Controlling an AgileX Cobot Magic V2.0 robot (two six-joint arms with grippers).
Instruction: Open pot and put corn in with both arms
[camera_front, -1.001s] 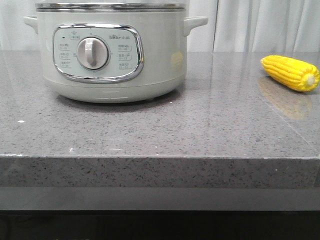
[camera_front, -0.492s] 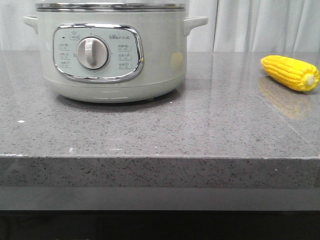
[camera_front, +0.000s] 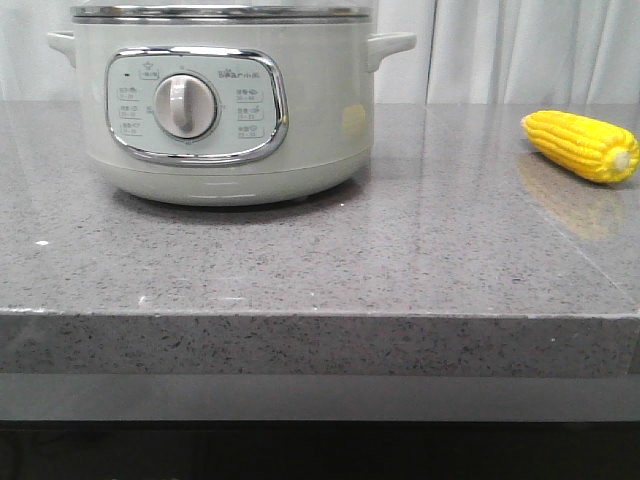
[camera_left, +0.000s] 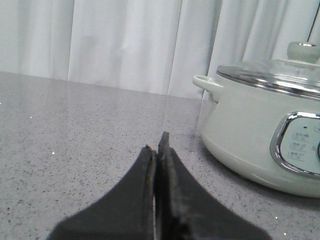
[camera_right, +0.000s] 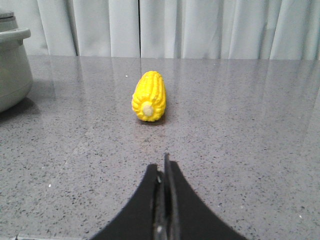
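Grey counter (camera_front: 400, 270), lid on the pot (camera_front: 220, 110), corn (camera_front: 582, 146) well right of it, left gripper (camera_left: 159, 150) and right gripper (camera_right: 164, 170) both pinched closed, empty: nothing started

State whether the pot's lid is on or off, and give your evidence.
On. In the left wrist view the lid sits flat on the pot, its metal rim meeting the body, knob on top.

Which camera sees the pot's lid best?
The left wrist view: it shows the metal-rimmed lid with its pale knob, on the pale grey-green round pot. The front view catches only the lid's rim; the right wrist view only a sliver.
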